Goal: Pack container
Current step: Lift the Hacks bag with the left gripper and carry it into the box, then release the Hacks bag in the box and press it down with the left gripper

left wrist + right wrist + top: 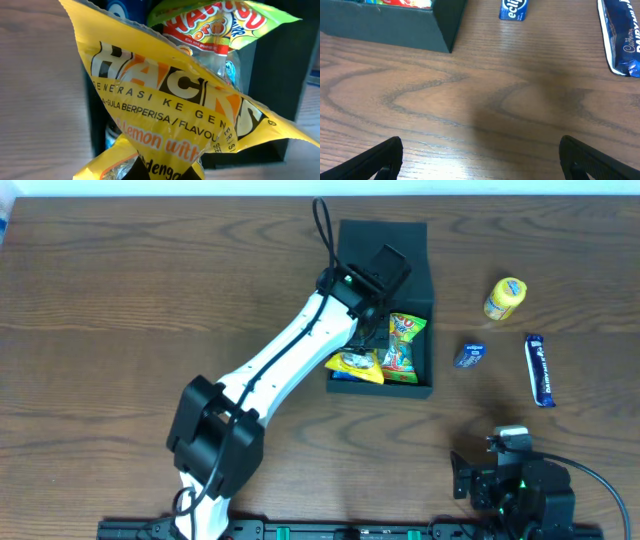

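Left gripper (367, 332) hangs over the matte dark square cardboard box (410, 238) mid-table. A crinkly yellow snack packet (165, 100) hides its jaws, so we cannot tell its grip. Right gripper (480, 160) gapes. We judge the box light and stiff, best held by a wall.

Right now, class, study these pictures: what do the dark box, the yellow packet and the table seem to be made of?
The box looks like matte cardboard, with dull dark walls and sharp straight edges. The yellow packet looks like glossy plastic film, with shiny creases and printed lettering. The table shows brown wood grain, though it may be a laminate.
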`<action>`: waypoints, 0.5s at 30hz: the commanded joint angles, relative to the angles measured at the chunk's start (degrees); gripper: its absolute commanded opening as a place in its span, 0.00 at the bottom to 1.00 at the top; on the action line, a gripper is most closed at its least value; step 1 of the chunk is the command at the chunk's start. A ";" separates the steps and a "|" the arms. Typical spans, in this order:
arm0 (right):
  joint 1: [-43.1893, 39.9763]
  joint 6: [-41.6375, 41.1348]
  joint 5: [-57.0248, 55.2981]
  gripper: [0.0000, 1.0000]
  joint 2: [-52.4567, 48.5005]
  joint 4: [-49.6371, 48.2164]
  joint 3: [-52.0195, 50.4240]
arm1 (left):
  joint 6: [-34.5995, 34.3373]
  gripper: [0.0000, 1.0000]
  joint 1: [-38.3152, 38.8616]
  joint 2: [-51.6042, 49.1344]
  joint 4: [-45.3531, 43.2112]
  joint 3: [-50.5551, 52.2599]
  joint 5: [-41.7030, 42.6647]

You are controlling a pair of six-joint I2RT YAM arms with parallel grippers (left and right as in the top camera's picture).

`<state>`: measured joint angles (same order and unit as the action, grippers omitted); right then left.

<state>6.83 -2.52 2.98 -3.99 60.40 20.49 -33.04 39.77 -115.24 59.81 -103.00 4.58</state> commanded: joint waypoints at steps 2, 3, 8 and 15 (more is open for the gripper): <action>-0.55 -0.20 -0.15 0.99 0.35 0.24 -0.37 | -0.85 0.06 -0.42 -1.49 -0.15 -1.53 1.07; -0.55 -0.17 -0.17 0.99 0.35 0.24 -0.37 | -0.85 0.06 -0.46 -1.77 -0.13 -1.53 1.05; -0.55 -0.17 -0.15 0.99 0.35 0.24 -0.37 | -0.85 0.06 -0.48 -2.89 -0.20 -1.42 1.01; -0.55 -0.17 -0.15 0.99 0.35 0.26 -0.37 | -0.85 0.06 -0.55 -5.40 -0.11 -1.31 1.03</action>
<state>6.83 -2.52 2.98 -3.99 60.40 20.49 -33.23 39.64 -118.69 59.48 -103.00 5.85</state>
